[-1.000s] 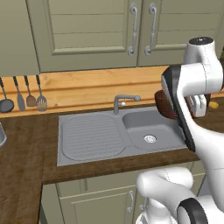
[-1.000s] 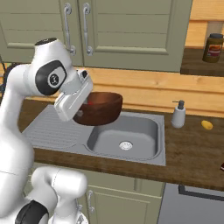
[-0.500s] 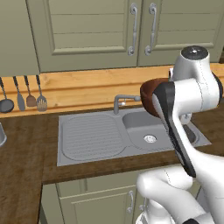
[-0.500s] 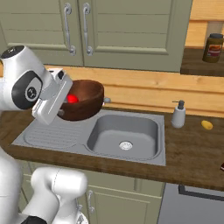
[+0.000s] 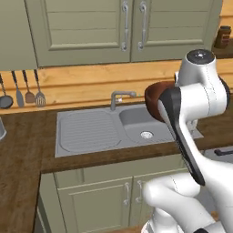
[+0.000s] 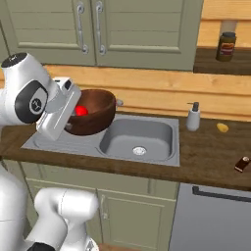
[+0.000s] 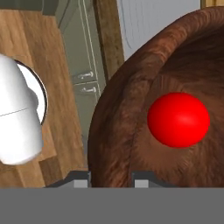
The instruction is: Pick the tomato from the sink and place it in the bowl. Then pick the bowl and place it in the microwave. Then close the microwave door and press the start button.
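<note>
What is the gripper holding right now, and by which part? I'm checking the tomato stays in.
The bowl, gripped at its rim by the gripper, with the tomato lying inside it.

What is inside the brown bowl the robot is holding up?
The tomato sits inside the bowl, a small glossy red ball against the inner wall. The gripper holds the bowl by its rim. The robot's hand covers the bowl's near side, so that part is hidden.

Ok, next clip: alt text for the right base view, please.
A white robot arm holds a brown bowl with a red tomato inside, tilted, above the grey sink. A soap bottle stands right of the sink on the wooden counter.
</note>
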Available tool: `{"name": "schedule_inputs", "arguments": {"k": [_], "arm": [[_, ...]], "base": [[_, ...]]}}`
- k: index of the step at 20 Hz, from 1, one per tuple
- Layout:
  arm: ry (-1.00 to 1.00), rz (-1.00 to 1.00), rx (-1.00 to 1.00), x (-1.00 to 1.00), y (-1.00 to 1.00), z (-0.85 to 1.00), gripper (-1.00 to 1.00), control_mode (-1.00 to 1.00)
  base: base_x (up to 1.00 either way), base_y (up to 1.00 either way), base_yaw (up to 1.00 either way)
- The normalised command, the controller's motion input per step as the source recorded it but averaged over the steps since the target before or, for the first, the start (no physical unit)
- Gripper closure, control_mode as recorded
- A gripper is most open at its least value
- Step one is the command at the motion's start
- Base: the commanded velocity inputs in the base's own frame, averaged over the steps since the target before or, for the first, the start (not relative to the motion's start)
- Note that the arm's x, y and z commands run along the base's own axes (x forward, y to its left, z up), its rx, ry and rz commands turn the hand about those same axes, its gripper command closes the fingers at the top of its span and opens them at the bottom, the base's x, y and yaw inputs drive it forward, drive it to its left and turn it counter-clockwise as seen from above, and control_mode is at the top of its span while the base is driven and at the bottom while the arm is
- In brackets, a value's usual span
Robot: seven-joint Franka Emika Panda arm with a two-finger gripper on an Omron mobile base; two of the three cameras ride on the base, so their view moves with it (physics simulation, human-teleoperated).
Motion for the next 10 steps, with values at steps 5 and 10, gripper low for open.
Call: {"name": "schedule_inputs", "arguments": {"k": [5,10], "arm": [[0.0,0.0,0.0,0.0,0.0,0.0,1.0,1.0],[0.0,0.0,0.0,0.0,0.0,0.0,1.0,1.0]], "base": [[-0.6,-0.37,-0.3],[-0.02,-0.36,-0.67]]}}
